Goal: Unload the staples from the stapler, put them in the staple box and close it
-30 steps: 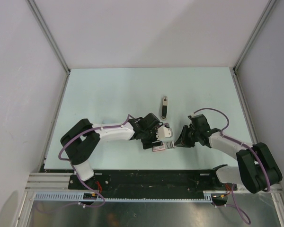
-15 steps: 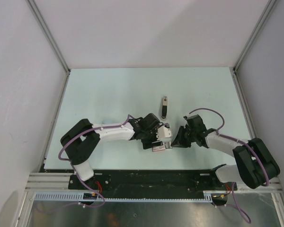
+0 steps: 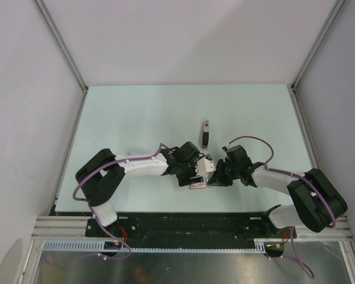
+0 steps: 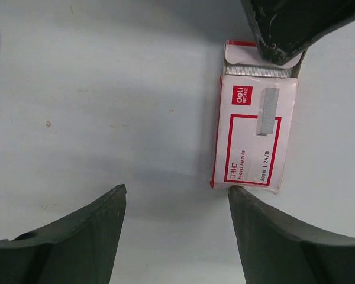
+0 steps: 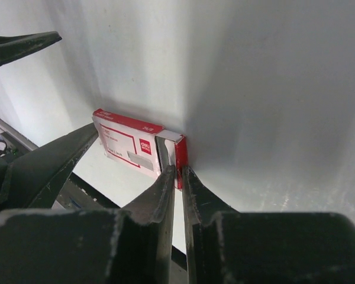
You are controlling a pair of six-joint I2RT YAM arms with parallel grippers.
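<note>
My right gripper (image 5: 177, 170) is pinched almost shut on the red end wall of the staple box (image 5: 127, 145), low in the frame, I judge to push its tray shut. My left gripper (image 4: 177, 192) stands wide and holds nothing, with one finger right at the box's lower edge, perhaps as a stop. The stapler (image 3: 206, 134) lies near the centre of the overhead view, apart from both grippers. I cannot see its staples, but with the box being closed, unloading looks mostly done. The table (image 3: 136, 118) is pale and matte, and white walls (image 3: 195, 41) enclose it.
</note>
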